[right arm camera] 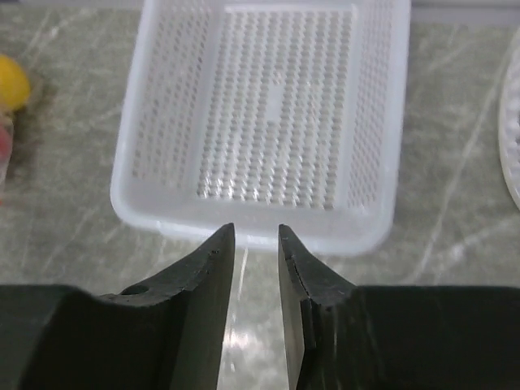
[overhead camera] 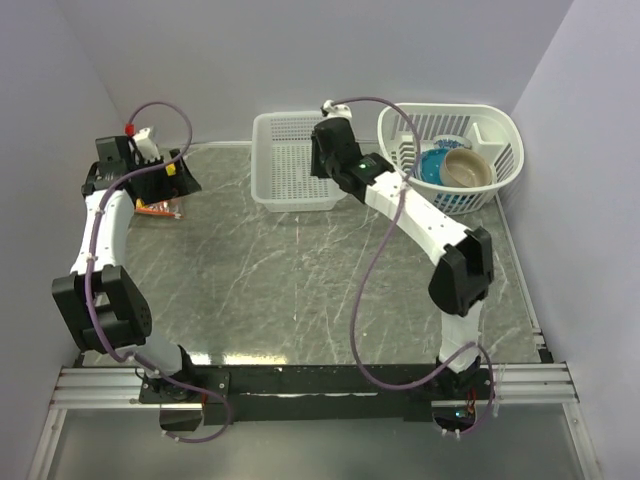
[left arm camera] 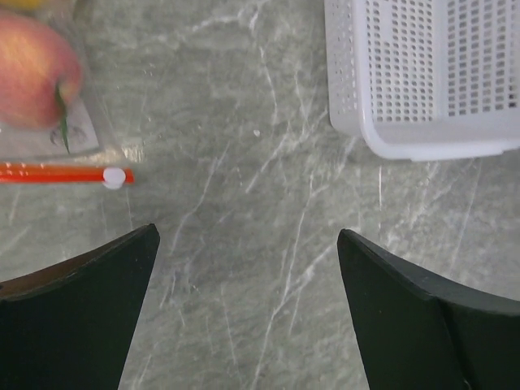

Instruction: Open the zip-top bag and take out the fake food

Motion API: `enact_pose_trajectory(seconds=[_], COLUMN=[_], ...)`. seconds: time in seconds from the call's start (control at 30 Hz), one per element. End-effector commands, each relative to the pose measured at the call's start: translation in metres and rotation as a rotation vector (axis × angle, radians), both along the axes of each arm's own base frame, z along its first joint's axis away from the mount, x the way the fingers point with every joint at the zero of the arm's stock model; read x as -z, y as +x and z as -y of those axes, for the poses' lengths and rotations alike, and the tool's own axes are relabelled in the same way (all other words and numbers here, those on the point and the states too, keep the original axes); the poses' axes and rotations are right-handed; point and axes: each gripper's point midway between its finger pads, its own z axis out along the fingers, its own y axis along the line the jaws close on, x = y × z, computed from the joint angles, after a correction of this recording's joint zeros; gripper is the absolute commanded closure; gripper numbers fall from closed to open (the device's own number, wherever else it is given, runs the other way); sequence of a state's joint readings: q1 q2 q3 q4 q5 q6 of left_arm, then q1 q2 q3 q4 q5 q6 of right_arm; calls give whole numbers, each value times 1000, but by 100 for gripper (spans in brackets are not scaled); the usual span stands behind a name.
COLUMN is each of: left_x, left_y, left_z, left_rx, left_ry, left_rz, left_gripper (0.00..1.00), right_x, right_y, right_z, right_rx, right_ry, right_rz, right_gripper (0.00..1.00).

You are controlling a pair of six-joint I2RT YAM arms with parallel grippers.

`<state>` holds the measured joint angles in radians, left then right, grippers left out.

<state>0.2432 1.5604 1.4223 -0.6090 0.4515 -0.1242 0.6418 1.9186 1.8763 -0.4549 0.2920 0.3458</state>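
Table [overhead camera: 300,280]: white slotted basket [overhead camera: 262,150] at far centre. Zip-top bag [left arm camera: 81,134] lies flat at far left, well apart from the basket, with pink-red fake food [left arm camera: 32,77] inside; the strip seems sealed, but the view is cropped. My left gripper [left arm camera: 248,244] hangs just beside the bag, fingers wide apart, empty. My right gripper [right arm camera: 257,236] faces the basket, fingers nearly together, nothing between.

Open tabletop [left arm camera: 244,162] separates the zip-top bag [left arm camera: 88,136] from the white slotted basket [left arm camera: 422,81].

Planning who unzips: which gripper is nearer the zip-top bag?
Left. The left gripper hangs open right beside the zip-top bag; the right gripper is at the white basket, away from the bag.
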Motion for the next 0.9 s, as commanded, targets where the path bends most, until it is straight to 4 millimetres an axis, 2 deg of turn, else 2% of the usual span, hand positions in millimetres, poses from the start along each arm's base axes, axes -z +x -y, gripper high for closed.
enact_pose_trajectory(seconds=[0.0,0.07,0.13,0.17,0.2,0.27,0.3,0.33,0.37,0.47,0.57,0.6,0.67,0.73,0.87], left_x=[-14,-7,-2,-1,-2,4,0,13,14,9,16,16,27,32,55], left_y=[-19,-31,-40,-43,-48,-53,-57,-63,-66,-72,-70,-67,-60,-50,-21], left_z=[-13,-20,-36,-42,-55,-67,-72,-82,-89,-111,-137,-144,-159,-163,-165], left_rx=[47,39,14,-1,-37,-87,-127,-191,-224,-357,-478,-503,-537,-527,-483], left_ry=[-111,-151,-158,-153,-122,-76,-43,0,26,112,139,147,135,115,32], left_rz=[40,0,-10,-9,2,4,15,-16,-13,39,45,53,32,33,-5], left_gripper=[1,1,1,1,1,1,1,1,1,1,1,1,1,1,1], right_x=[-9,-3,11,28,19,29,33,40,50,73,96,101,113,118,124], right_y=[39,49,57,62,68,75,76,77,77,73,64,61,55,49,47], right_z=[-17,-21,-29,-32,-36,-41,-43,-41,-41,-39,-37,-36,-31,-30,-26], right_rx=[17,14,-7,-9,-8,-8,-9,-6,-1,5,-4,-9,-18,-38,-38], right_ry=[6,4,-13,-34,-26,-40,-37,-45,-46,-65,-87,-95,-116,-127,-159], right_rz=[123,144,143,120,136,112,100,81,62,14,-43,-58,-87,-98,-112], right_gripper=[65,64,64,64,63,61,59,56,56,54,44,36,32,22,21])
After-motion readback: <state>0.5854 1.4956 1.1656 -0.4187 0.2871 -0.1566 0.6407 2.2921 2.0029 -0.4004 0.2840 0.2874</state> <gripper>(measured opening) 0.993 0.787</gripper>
